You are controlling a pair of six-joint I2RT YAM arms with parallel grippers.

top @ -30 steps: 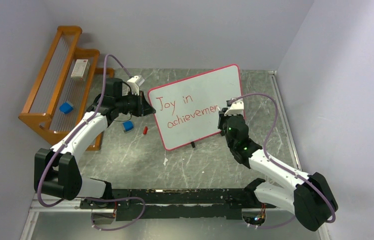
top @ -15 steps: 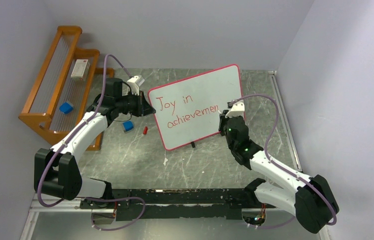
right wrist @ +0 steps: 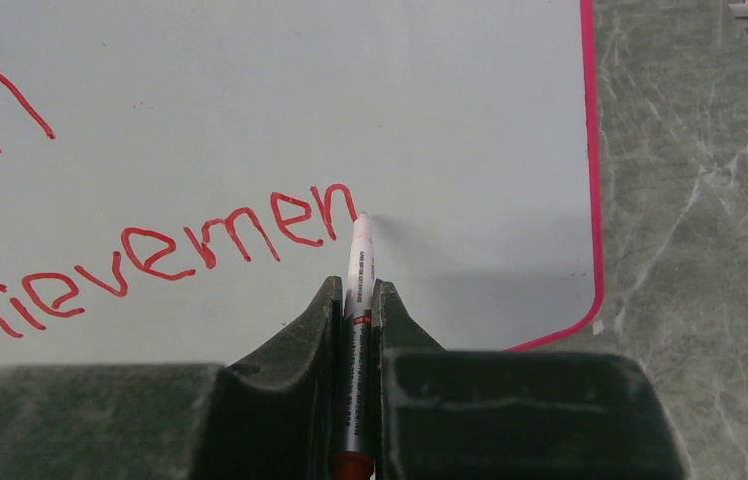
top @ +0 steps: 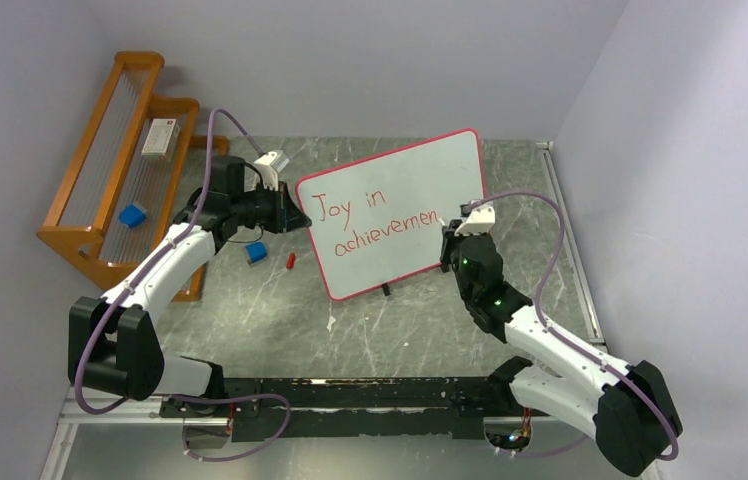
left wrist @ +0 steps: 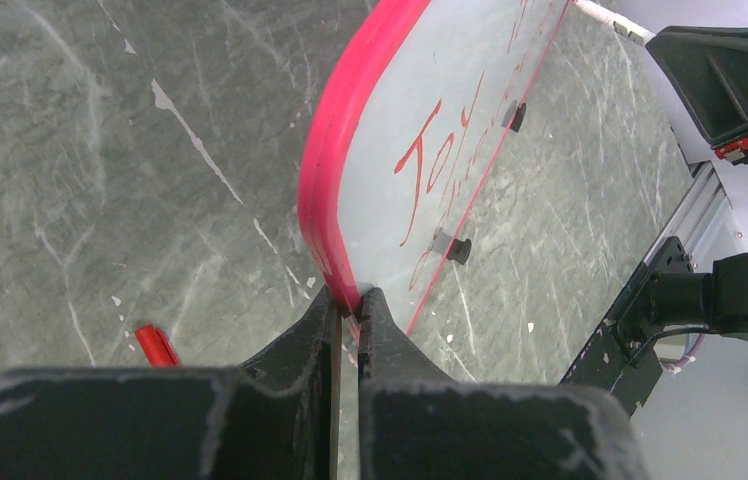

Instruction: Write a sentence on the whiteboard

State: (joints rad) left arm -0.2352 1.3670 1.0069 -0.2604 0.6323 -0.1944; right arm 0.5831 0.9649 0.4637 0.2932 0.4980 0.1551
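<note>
Rightward, the right end effector [right wrist: 357,292] had advanced, clamped on a marker [right wrist: 361,245] with its tip at the whiteboard [top: 405,175]. The left end effector [left wrist: 349,303] clamped the board's left edge, propping it on the desk [top: 280,310]. "Joy in achievemen" stood written; a final "t" apparently remained.

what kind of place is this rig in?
Probably a robotics lab cell: left arm and right arm on a rail at the edge of a stone-patterned table, plain walls boxing it in, whiteboard and wooden rack as props.
</note>
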